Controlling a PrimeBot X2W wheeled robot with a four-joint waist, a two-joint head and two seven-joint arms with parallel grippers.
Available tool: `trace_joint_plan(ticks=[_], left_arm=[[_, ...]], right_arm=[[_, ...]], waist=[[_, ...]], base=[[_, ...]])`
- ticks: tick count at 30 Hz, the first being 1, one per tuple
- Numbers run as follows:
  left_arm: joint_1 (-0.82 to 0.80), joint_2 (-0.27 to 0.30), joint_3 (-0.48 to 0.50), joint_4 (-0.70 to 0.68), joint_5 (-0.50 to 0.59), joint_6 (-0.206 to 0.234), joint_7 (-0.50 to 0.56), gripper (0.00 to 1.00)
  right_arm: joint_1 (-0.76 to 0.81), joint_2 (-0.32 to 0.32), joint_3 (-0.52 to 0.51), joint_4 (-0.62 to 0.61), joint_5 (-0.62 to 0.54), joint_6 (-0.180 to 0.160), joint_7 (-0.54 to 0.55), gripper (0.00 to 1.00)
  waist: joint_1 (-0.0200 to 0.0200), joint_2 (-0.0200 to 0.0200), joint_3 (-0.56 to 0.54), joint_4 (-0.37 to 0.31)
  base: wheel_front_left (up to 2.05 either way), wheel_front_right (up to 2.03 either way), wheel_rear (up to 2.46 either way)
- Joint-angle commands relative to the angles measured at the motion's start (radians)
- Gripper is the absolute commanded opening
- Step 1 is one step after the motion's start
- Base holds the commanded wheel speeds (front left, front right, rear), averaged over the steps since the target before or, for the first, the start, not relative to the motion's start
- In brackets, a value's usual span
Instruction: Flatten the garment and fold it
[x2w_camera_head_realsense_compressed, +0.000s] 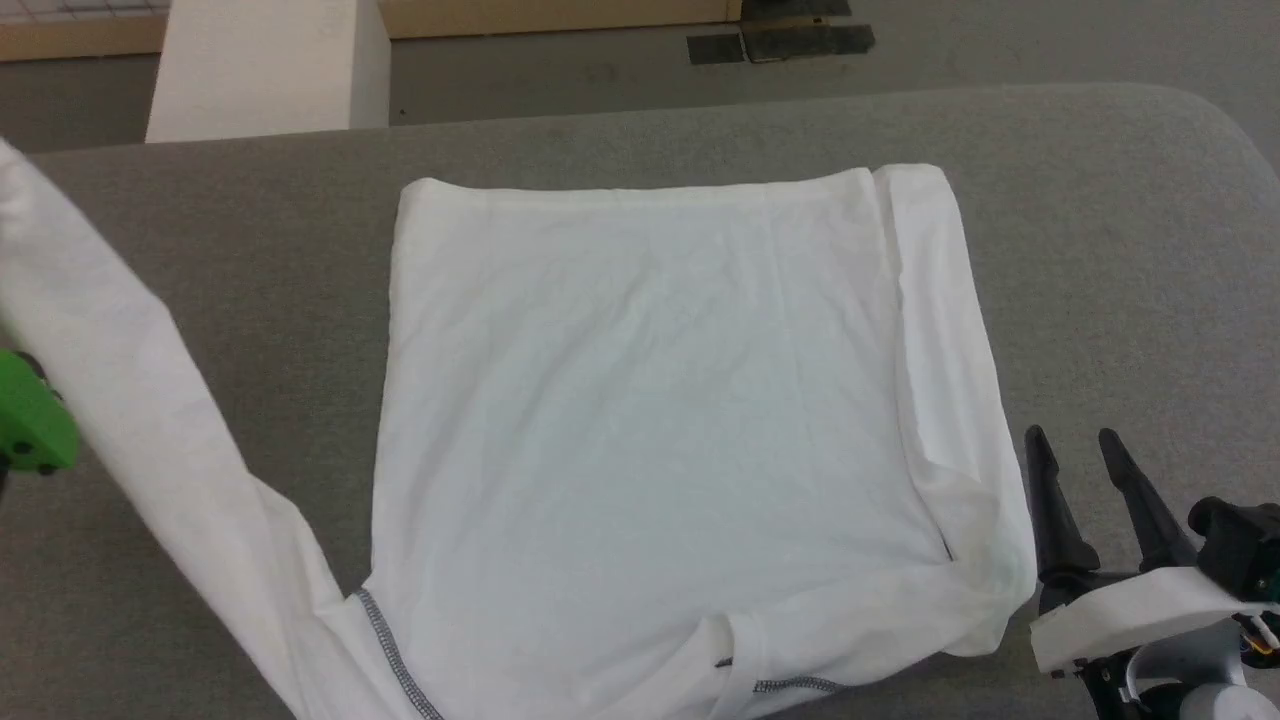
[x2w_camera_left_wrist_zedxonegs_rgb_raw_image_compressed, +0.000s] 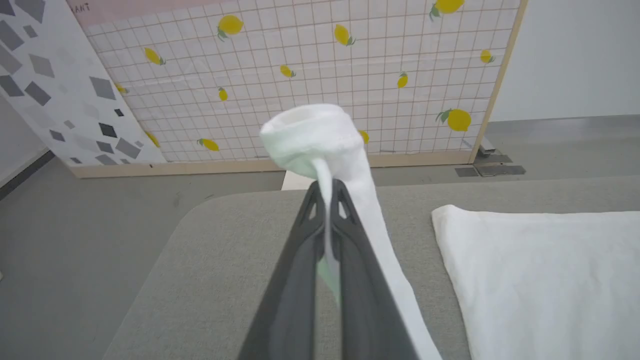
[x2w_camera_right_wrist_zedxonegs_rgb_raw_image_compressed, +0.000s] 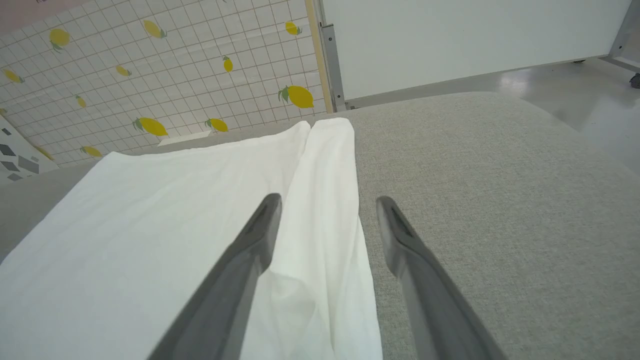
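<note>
The garment (x2w_camera_head_realsense_compressed: 640, 420) lies flat on the grey table (x2w_camera_head_realsense_compressed: 1120, 260), its right sleeve folded in along its right edge. Its left sleeve (x2w_camera_head_realsense_compressed: 130, 380) rises off the table toward the upper left. In the left wrist view my left gripper (x2w_camera_left_wrist_zedxonegs_rgb_raw_image_compressed: 327, 192) is shut on the sleeve's cuff (x2w_camera_left_wrist_zedxonegs_rgb_raw_image_compressed: 310, 135), held above the table's corner. In the head view a green part of the left arm (x2w_camera_head_realsense_compressed: 30, 425) sits at the left edge. My right gripper (x2w_camera_head_realsense_compressed: 1075, 450) stands open, nothing between its fingers, just right of the garment's lower right corner; the folded sleeve (x2w_camera_right_wrist_zedxonegs_rgb_raw_image_compressed: 330, 200) lies before it.
A pale white box (x2w_camera_head_realsense_compressed: 265, 65) stands on the floor beyond the table's far left. A lemon-patterned grid panel (x2w_camera_left_wrist_zedxonegs_rgb_raw_image_compressed: 300, 75) and a grey-patterned board (x2w_camera_left_wrist_zedxonegs_rgb_raw_image_compressed: 50, 85) stand behind. Dark floor plates (x2w_camera_head_realsense_compressed: 780, 40) lie farther back. Bare table surface extends right of the garment.
</note>
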Motion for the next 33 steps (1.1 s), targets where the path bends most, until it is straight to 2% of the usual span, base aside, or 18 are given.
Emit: trace_joint_plan(ticks=[1,4,8,10,13,18,22,26,31,33], left_arm=[[0.011,-0.004,-0.013,-0.061,0.005,0.001,0.007,0.00],[-0.004,-0.019,-0.063,-0.180,0.016,-0.010,0.024,0.00],[-0.061,-0.072,-0.180,-0.292,0.035,-0.051,0.046,0.00],[-0.099,-0.117,-0.258,-0.310,0.049,-0.082,0.055,0.00],[-0.153,-0.217,-0.385,-0.283,0.065,-0.126,0.061,0.00],[-0.189,-0.412,-0.581,-0.133,0.069,-0.186,0.052,0.00],[-0.194,-0.535,-0.704,0.057,0.090,-0.221,0.036,0.00],[-0.197,-0.610,-0.792,0.268,0.115,-0.249,0.034,0.00],[-0.191,-0.681,-0.839,0.441,0.099,-0.290,0.018,0.00],[-0.184,-0.702,-0.851,0.483,0.081,-0.309,0.022,1.00]], right_arm=[[0.014,0.001,-0.005,-0.012,0.003,-0.002,0.006,1.00],[0.029,0.001,-0.016,-0.031,0.006,-0.002,0.021,1.00],[0.040,0.001,-0.016,-0.043,0.006,-0.002,0.032,1.00],[0.043,0.001,-0.014,-0.047,0.006,-0.002,0.036,1.00],[0.049,0.001,-0.011,-0.049,0.006,-0.002,0.040,1.00],[0.053,0.001,-0.008,-0.058,0.009,-0.002,0.049,1.00],[0.058,0.001,-0.004,-0.060,0.013,-0.002,0.054,1.00],[0.056,0.001,0.010,-0.065,0.019,-0.002,0.057,1.00],[0.051,0.001,0.016,-0.057,0.028,-0.002,0.049,1.00],[0.052,0.001,0.016,-0.053,0.030,-0.002,0.049,1.00]], waist=[[0.0000,0.0000,-0.071,0.057],[0.0000,0.0000,-0.086,0.059],[0.0000,0.0000,-0.099,0.051],[0.0000,0.0000,-0.106,0.044],[0.0000,0.0000,-0.115,0.029],[0.0000,0.0000,-0.118,-0.012],[0.0000,0.0000,-0.111,-0.044],[0.0000,0.0000,-0.096,-0.077],[0.0000,0.0000,-0.078,-0.098],[0.0000,0.0000,-0.074,-0.098]], base=[[0.00,0.00,0.00],[0.00,0.00,0.00],[0.00,0.00,0.00],[0.00,0.00,0.00],[0.00,0.00,0.00],[0.00,0.00,0.00],[0.00,0.00,0.00],[0.00,0.00,0.00],[0.00,0.00,0.00],[0.00,0.00,0.00]])
